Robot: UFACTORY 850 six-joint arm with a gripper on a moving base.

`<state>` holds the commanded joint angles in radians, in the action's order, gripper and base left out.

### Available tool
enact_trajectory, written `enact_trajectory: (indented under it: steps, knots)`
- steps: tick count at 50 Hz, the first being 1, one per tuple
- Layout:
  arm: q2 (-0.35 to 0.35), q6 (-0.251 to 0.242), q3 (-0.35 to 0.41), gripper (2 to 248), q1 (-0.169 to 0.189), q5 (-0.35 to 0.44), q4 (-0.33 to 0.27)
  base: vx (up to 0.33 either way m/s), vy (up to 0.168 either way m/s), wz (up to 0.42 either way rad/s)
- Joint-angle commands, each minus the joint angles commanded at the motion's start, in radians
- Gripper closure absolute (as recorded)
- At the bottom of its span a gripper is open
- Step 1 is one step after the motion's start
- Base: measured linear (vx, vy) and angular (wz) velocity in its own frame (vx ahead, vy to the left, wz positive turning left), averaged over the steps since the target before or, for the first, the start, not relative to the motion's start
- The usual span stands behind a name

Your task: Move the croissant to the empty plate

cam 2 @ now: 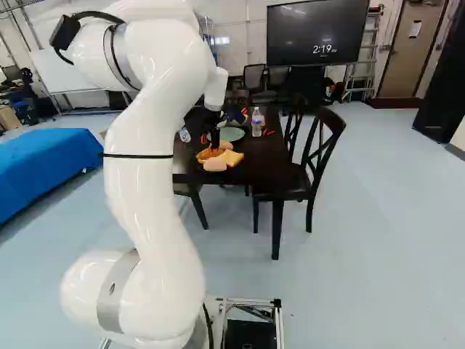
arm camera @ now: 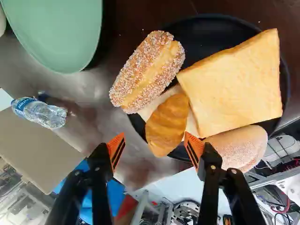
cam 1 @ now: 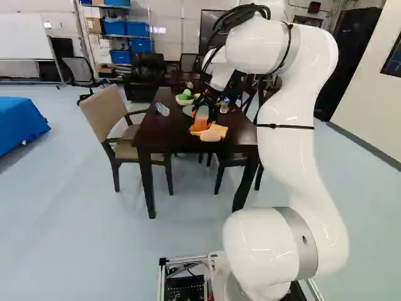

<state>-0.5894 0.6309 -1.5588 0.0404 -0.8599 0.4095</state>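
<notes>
Croissant on the black plate, between and slightly ahead of the fingertips, nearer one; pincer spread. Sugar-topped bun farther ahead, bread slice beyond the nearer finger. Green plate ahead, off past the other finger; plastic bottle outboard on that side.

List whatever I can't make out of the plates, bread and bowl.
- Pale slice: mostly hidden in wrist view by the croissant and other bread.
- Black plate's middle: covered by bread, wrist view.
- Green plate: cut off by wrist view's edge.
- Bowl's contents: too small to name, left base view.
</notes>
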Motion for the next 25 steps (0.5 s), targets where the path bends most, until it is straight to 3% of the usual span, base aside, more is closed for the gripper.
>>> enact_trajectory:
  steps: [25]
  knots:
    - [-0.023, 0.0, -0.005, 67, 0.0, 0.0, 0.0, 0.0, 0.0, 0.0]
